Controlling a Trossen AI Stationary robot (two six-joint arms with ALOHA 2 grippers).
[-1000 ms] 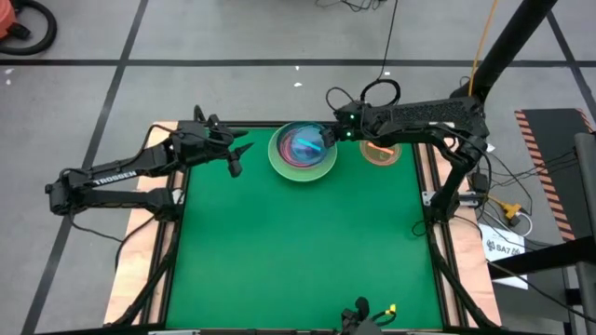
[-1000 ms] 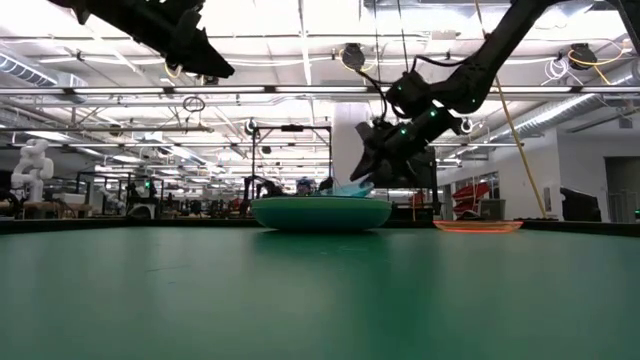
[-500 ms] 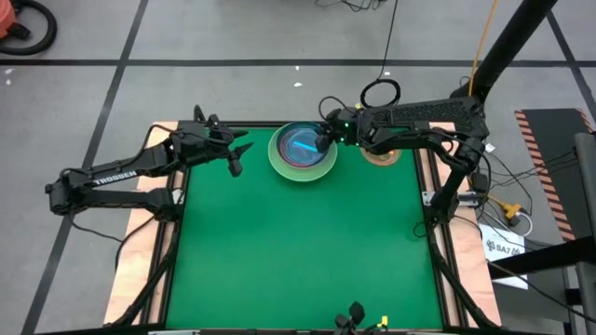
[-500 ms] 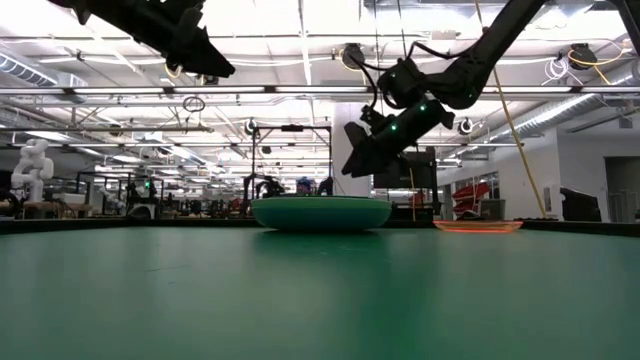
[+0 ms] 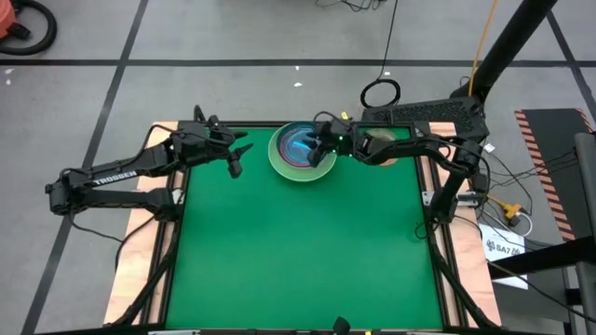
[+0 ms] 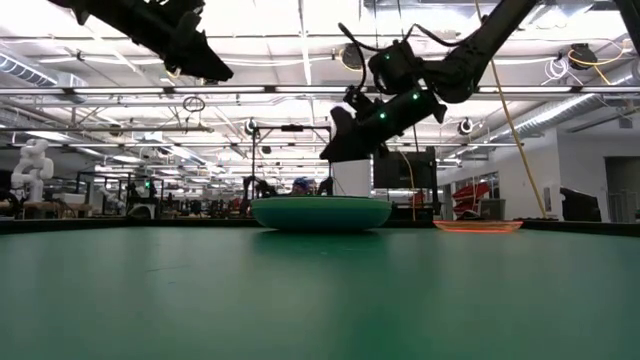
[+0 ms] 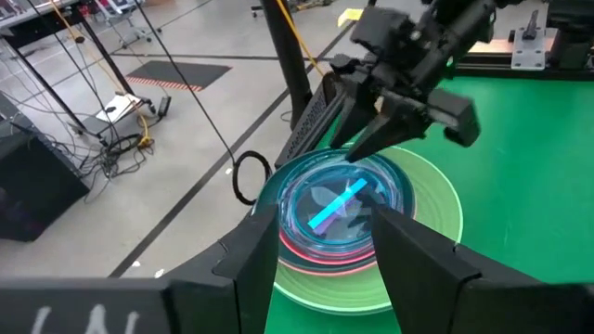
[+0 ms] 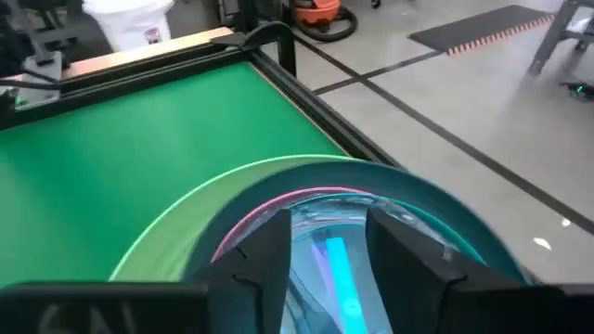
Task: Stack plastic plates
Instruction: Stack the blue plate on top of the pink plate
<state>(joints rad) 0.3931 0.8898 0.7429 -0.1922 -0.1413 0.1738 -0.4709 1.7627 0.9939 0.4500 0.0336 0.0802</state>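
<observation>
A stack of plates (image 5: 300,151) stands near the table's far edge. A light green large plate (image 7: 436,199) is the widest. Teal and pink rims nest inside it, and a small translucent blue plate (image 8: 336,271) lies on top. My right gripper (image 5: 318,144) hovers open above the stack's right half, raised clear of it in the low view (image 6: 332,150). My left gripper (image 5: 238,158) waits open, high and to the left of the stack. A small orange plate (image 6: 478,226) lies flat on the table right of the stack, partly hidden under the right arm.
The green mat (image 5: 298,251) spreads from the stack toward the near edge. Wooden borders (image 5: 158,219) run along the table's sides, and cables (image 5: 380,93) lie on the floor behind the far edge.
My right gripper was down at the stack's right rim, with the blue plate tilted at its fingers. It has since risen and moved left over the stack. The blue plate now lies flat on top of the stack. The left arm has kept still.
</observation>
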